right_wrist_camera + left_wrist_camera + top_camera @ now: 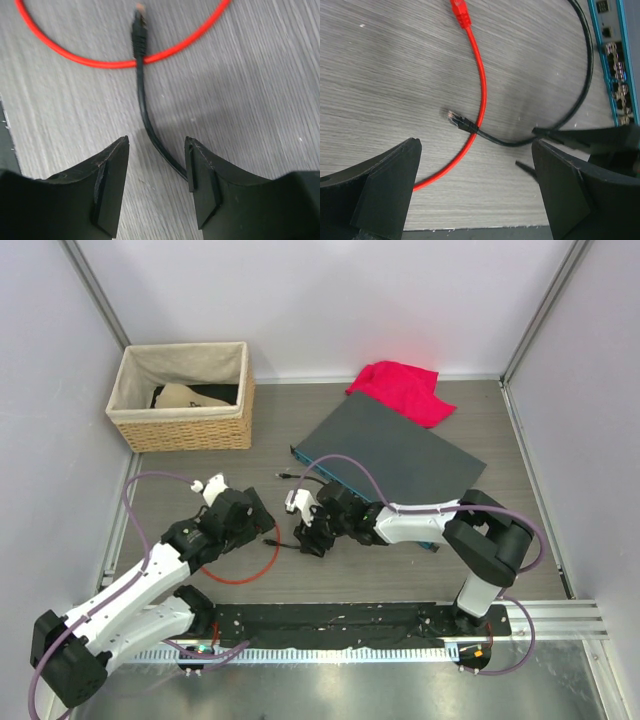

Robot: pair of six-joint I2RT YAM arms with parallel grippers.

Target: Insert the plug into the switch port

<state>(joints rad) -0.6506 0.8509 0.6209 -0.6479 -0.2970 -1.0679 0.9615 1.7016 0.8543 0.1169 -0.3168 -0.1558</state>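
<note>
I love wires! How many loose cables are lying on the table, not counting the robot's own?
2. A red cable loops on the table; a black cable crosses it, curving past the switch. Others may be hidden.

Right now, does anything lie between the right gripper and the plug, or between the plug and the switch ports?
Nothing visible. The open right gripper straddles the black cable behind the plug, which lies across the red cable. Toward the switch ports: only table and that cable's loop.
</note>
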